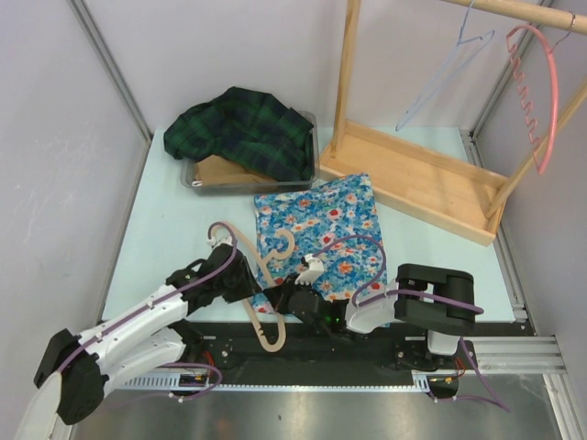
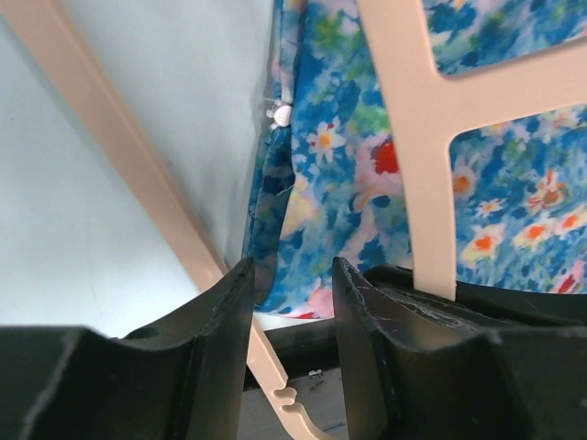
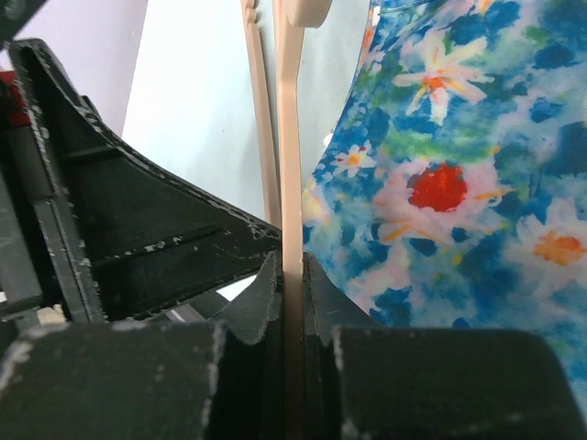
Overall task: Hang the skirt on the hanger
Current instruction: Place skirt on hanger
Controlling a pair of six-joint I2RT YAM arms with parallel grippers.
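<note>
The blue floral skirt [image 1: 330,225] lies flat on the table's middle. A beige hanger [image 1: 266,266] lies across its near left corner. My right gripper [image 1: 293,293] is shut on one bar of the hanger [image 3: 291,137], and the skirt [image 3: 459,183] is just to its right. My left gripper [image 1: 240,275] is open. In its wrist view [image 2: 292,302] the skirt's left edge [image 2: 312,183] lies just beyond the jaws. One hanger arm [image 2: 138,174] runs down past the left finger and under the gap, and another bar [image 2: 413,156] lies over the skirt.
A grey tray [image 1: 188,179] at the back holds a green plaid cloth [image 1: 243,128]. A wooden clothes rack [image 1: 413,174] stands at the back right, with a wire hanger [image 1: 449,64] and a pink hanger [image 1: 537,92] on its rail.
</note>
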